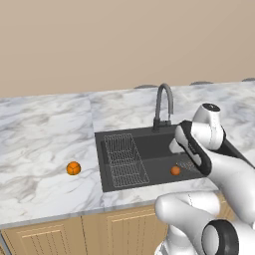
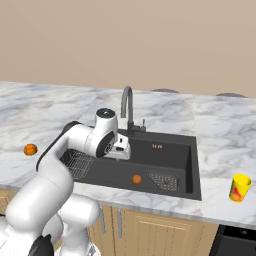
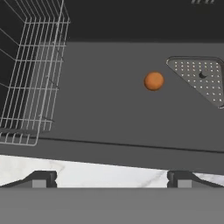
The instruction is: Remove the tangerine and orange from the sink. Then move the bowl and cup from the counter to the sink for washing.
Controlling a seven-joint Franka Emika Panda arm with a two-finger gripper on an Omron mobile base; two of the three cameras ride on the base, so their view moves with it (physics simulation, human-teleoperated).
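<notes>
- I'm counting two orange fruits: one sitting on the sink (image 1: pixel 164 137) floor (image 3: pixel 153 81), just beside the perforated drain plate (image 3: pixel 201 79); the other lying out on the counter (image 1: pixel 45 129), left of the basin (image 1: pixel 73 168). I can't tell which is the tangerine and which the orange.
- I'm seeing one cup (image 2: pixel 240 188), yellow with a red mark, standing upright on the counter right of the sink, well apart from the arm.
- One wire rack (image 1: pixel 124 159) is sitting inside the left part of the basin; nothing is lying in it.
- One dark gooseneck faucet (image 1: pixel 163 105) is standing at the back edge of the sink.
- The sink is holding just the one fruit plus the rack and the drain plate.
- The gripper (image 3: pixel 112 177) is hanging over the front rim of the sink, looking down into the basin; the jaws are standing wide open with nothing between them, and the fruit in the basin is lying well ahead of the fingertips (image 3: pixel 41 178).
- I'm not picking out the bowl on the counter stretch I'm looking at.
</notes>
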